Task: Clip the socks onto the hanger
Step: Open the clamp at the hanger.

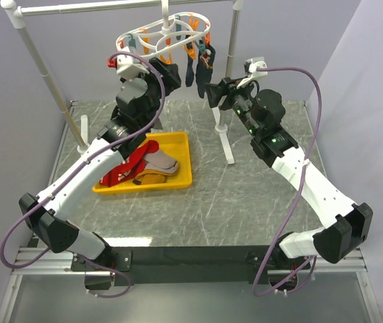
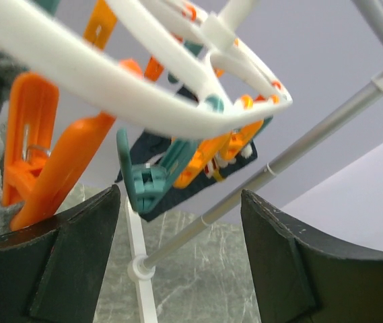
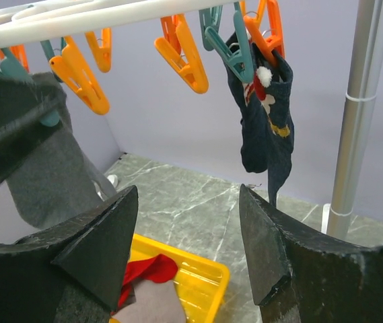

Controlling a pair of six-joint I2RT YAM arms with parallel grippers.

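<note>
Navy sock [image 3: 262,128] on white hanger [image 3: 110,19]

White hanger [image 1: 167,28] hung high, navy socks [image 3: 265,128] clipped, red and grey socks [image 1: 161,161] in tray [image 1: 190,161]

Plain, pale lilac-grey walls [image 1: 353,40] fill the upper frame under soft, even light. A grey-green marbled tabletop [image 1: 245,202] spans the middle, and a white pole-and-rail stand [image 1: 43,69] rises from its far side. Aluminium rails [image 1: 43,254] cross the bottom edge.
</note>
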